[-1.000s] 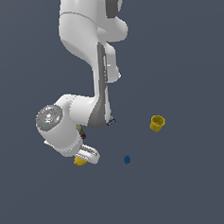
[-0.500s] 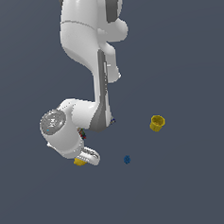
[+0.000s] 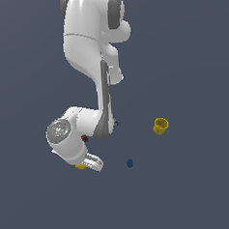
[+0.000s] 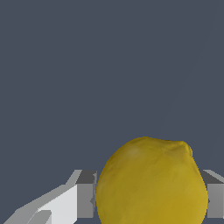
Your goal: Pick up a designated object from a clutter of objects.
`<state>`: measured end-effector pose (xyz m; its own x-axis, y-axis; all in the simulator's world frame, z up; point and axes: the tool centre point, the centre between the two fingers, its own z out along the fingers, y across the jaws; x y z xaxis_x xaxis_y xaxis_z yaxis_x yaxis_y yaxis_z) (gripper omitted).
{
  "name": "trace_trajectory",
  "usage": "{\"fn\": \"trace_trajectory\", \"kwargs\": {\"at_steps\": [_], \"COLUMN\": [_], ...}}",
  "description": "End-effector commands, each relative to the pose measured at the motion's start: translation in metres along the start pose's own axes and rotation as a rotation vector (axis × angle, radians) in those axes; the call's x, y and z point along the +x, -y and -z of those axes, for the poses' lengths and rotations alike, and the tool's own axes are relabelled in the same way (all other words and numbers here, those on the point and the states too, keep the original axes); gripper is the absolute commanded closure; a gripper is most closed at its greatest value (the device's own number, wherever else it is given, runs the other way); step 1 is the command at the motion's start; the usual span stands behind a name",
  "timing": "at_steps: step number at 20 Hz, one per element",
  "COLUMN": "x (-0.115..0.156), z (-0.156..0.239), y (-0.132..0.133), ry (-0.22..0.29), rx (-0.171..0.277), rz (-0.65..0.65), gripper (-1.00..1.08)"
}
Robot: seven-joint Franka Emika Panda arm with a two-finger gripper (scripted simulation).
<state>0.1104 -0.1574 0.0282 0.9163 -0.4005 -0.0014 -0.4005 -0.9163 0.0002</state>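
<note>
Now the lemon (image 4: 151,181) is flanked by the jaws.

Closely on either side of the lemon a grey finger (image 4: 85,194) is seen in the wrist view; whether it is actually clenched cannot be told. In the exterior view the lemon (image 3: 81,166) is mostly hidden under the gripper (image 3: 89,162), with a blue knobbly piece (image 3: 130,163) nearby toward the exterior view's right and a yellow cup (image 3: 160,126) farther off.

A smooth yellow lemon (image 4: 152,183) with a small nub is seen large and close between the two grey fingers (image 4: 85,194) of the claw (image 4: 151,197), one on each side. Plain dark grey-blue ground fills the rest.
</note>
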Motion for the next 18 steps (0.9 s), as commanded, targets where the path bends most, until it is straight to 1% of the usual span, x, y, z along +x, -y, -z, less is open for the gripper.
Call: {"fn": "trace_trajectory", "kwargs": {"at_steps": [1, 12, 18], "x": [0.001, 0.000, -0.003], "z": [0.000, 0.001, 0.017], "y": [0.000, 0.000, 0.003], "ry": [-0.001, -0.001, -0.001], "rx": [0.000, 0.000, 0.000], "rz": [0.000, 0.000, 0.000], "gripper": [1.08, 1.08, 1.08]}}
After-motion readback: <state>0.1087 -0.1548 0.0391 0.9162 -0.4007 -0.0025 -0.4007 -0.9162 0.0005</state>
